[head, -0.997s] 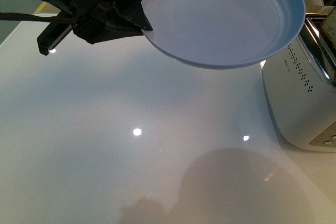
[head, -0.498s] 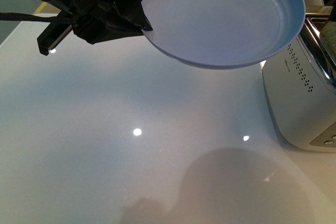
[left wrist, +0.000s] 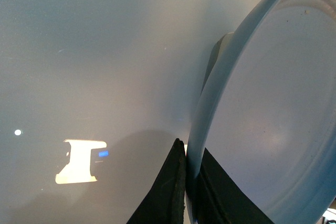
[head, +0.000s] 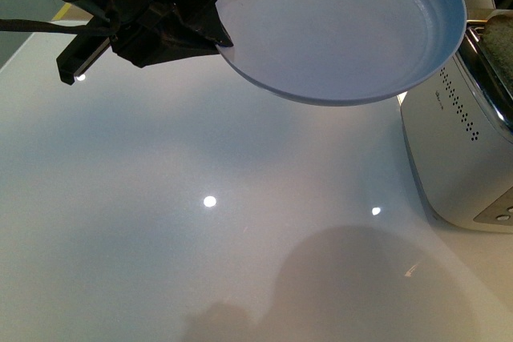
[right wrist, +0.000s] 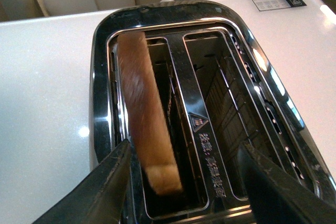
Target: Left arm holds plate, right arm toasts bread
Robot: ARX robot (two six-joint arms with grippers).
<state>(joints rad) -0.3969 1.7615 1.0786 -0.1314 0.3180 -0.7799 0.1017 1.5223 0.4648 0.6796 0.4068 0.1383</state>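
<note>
Plate (head: pixel 345 30) pale blue; bread (right wrist: pixel 145 124) brown; toaster (head: pixel 450 167) white.

The plate (head: pixel 345 30) is up over the table (head: pixel 160 238), at 1 o'clock in the front view. The left gripper (head: pixel 223 41) pinches its rim at the plate's 9 o'clock side. The toaster (head: pixel 457 150) stands on the table at 3 o'clock, just beside the plate and lower down. The bread (right wrist: pixel 144 124) stands in one of its two slots.
</note>
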